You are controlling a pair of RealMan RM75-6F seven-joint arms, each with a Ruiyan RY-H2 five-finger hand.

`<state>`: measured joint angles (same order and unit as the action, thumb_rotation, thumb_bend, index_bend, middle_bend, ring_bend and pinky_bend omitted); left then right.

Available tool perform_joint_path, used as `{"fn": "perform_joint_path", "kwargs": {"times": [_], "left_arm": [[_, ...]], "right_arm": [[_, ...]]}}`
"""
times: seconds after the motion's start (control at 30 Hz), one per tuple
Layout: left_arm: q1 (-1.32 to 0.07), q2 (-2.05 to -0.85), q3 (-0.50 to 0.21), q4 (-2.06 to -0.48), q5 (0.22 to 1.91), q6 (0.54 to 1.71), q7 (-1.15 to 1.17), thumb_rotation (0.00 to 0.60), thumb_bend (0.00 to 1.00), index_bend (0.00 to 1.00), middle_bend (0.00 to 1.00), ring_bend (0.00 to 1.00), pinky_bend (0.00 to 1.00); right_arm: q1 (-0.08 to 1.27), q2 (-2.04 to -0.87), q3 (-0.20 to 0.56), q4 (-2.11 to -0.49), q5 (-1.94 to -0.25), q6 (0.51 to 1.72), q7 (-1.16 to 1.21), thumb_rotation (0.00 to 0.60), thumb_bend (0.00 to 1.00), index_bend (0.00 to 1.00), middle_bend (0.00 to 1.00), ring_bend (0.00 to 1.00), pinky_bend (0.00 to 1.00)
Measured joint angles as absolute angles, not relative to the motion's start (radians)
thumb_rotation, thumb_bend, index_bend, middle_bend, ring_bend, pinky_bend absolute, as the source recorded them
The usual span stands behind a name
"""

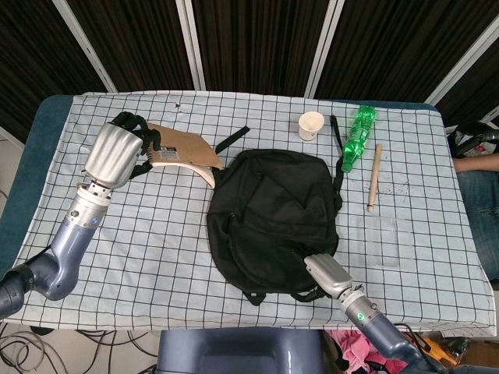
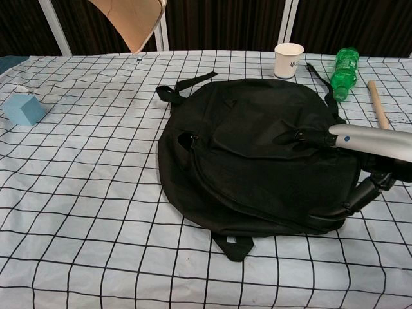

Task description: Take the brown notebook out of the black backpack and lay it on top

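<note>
Left hand (image 1: 117, 152) grasps the brown cardboard-cover notebook (image 1: 181, 152), held in the air over the table's far-left part, clear of the black fabric backpack (image 1: 273, 218). Backpack lies flat mid-table on the checkered white tablecloth (image 1: 156, 257). Right hand (image 1: 327, 274) is at the backpack's near-right edge, fingers on the fabric; can't tell whether it is grasping.

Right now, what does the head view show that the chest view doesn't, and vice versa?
Only the head view shows the left hand gripping the notebook, off to the backpack's left. Only the chest view shows the blue block. Both show backpack, notebook, cup, bottle and stick.
</note>
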<state>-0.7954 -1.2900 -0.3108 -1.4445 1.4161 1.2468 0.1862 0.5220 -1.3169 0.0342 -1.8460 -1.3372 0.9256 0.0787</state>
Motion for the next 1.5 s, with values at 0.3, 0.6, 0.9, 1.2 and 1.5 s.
{"fn": "perform_joint_path", "kwargs": {"times": [0.3, 0.6, 0.9, 1.2, 1.5], "left_arm": [[-0.854, -1.424, -0.319, -1.315, 1.407, 1.225, 0.154, 0.6, 0.51, 0.64, 0.68, 0.4, 0.36], [-0.963, -1.628, -0.356, -1.122, 1.394, 1.198, 0.056, 0.6, 0.51, 0.64, 0.68, 0.4, 0.36], [-1.034, -1.819, -0.337, -0.971, 1.436, 1.22, -0.185, 0.6, 0.46, 0.59, 0.61, 0.35, 0.33], [-0.965, -1.788, -0.089, -0.966, 1.54, 1.161, -0.317, 0.6, 0.0, 0.23, 0.09, 0.0, 0.0], [-0.861, -1.495, 0.092, -1.152, 1.576, 1.041, -0.347, 0.6, 0.0, 0.22, 0.09, 0.0, 0.0]], "right_arm": [[0.518, -1.216, 0.023, -1.814, -1.37, 0.927, 0.081, 0.6, 0.17, 0.06, 0.0, 0.04, 0.12], [0.472, -1.055, 0.028, -1.828, -1.356, 0.996, 0.11, 0.6, 0.18, 0.06, 0.01, 0.04, 0.12], [0.428, -1.042, 0.044, -1.793, -1.328, 1.051, 0.133, 0.6, 0.18, 0.06, 0.0, 0.04, 0.12], [0.415, -1.045, 0.056, -1.802, -1.305, 1.063, 0.115, 0.6, 0.18, 0.06, 0.0, 0.04, 0.12], [0.403, -1.035, 0.073, -1.817, -1.278, 1.083, 0.091, 0.6, 0.18, 0.06, 0.0, 0.04, 0.12]]}}
